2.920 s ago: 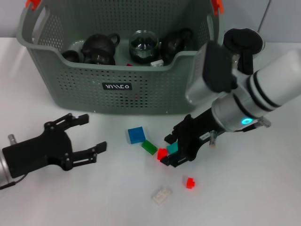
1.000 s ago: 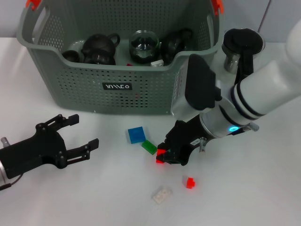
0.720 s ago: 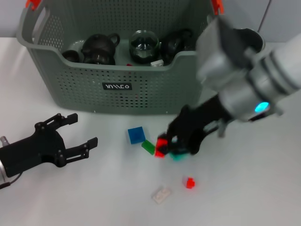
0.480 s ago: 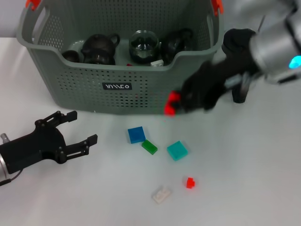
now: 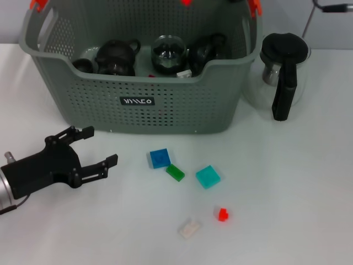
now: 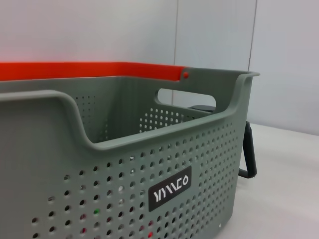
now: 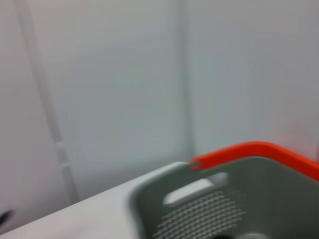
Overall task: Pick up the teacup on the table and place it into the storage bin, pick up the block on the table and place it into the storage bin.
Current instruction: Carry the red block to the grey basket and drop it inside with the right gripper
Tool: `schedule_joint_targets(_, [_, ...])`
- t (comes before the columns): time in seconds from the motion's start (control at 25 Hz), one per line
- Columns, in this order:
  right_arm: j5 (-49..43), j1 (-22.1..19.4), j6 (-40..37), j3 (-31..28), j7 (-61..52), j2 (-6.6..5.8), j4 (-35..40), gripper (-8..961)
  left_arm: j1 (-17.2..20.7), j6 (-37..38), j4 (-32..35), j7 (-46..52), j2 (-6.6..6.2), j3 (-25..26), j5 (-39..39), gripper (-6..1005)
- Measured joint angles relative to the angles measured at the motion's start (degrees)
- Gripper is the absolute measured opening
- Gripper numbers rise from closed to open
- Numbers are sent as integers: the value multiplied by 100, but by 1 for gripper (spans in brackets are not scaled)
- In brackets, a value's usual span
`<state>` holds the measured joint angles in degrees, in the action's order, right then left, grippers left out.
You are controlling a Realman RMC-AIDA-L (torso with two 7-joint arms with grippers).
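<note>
**Storage bin takes centre stage as loose blocks wait on the table**

The storage bin (image 5: 138, 105) stood at the far side of the white table (image 5: 309, 199), already holding dark teapots (image 5: 117, 57) and a glass cup (image 5: 169, 53). Near it lay blue (image 5: 159, 158), green (image 5: 175, 172), teal (image 5: 208, 176), red (image 5: 222, 213) and clear (image 5: 189, 227) blocks. The left gripper (image 5: 91, 152) rested at near left, fingers spread wide, holding nothing. The right gripper was nearly all out of the head view; it held a red block. A clean drop would likely call for release well inside the rim. A glass pitcher (image 5: 281, 74) stood just right of the bin, before a plain pale wall (image 6: 99, 30).
</note>
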<state>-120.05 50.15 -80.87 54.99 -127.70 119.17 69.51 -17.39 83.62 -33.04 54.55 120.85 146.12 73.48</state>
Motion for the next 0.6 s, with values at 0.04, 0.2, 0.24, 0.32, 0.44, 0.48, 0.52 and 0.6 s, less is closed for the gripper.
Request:
schedule_joint_targets(0.04, [-101, 73, 337, 104, 24, -12, -262, 212, -6, -5, 0, -2, 0, -7, 0, 891])
schedule_joint_targets(0.2, [-786, 540, 1418, 491, -7, -55, -1242, 210, -18, -11, 0, -4, 5, -19, 0, 891])
schedule_joint_targets(0.24, [-1086, 702, 1601, 552, -75, -58, -1465, 210, -19, -12, 0, -3, 6, -21, -1, 891])
schedule_joint_targets(0.32, [-1724, 1064, 1856, 590, -230, -35, -1875, 209, -23, -12, 0, -1, 7, -21, 0, 890])
schedule_joint_targets(0.44, [-2263, 1396, 2090, 595, -310, 31, -2179, 207, -27, -13, 39, -2, 8, -21, -1, 890])
schedule_joint_targets(0.48, [-2419, 1493, 2181, 613, -327, 61, -2270, 207, -27, -13, 62, -9, 8, -19, -1, 890])
schedule_joint_targets(0.52, [-2541, 1574, 2258, 637, -350, 79, -2339, 206, -27, -13, 79, -17, 9, -17, -1, 890])
schedule_joint_targets(0.6, [-2725, 1715, 2338, 749, -416, 94, -2521, 205, -25, -15, 90, -27, 14, -10, -1, 890])
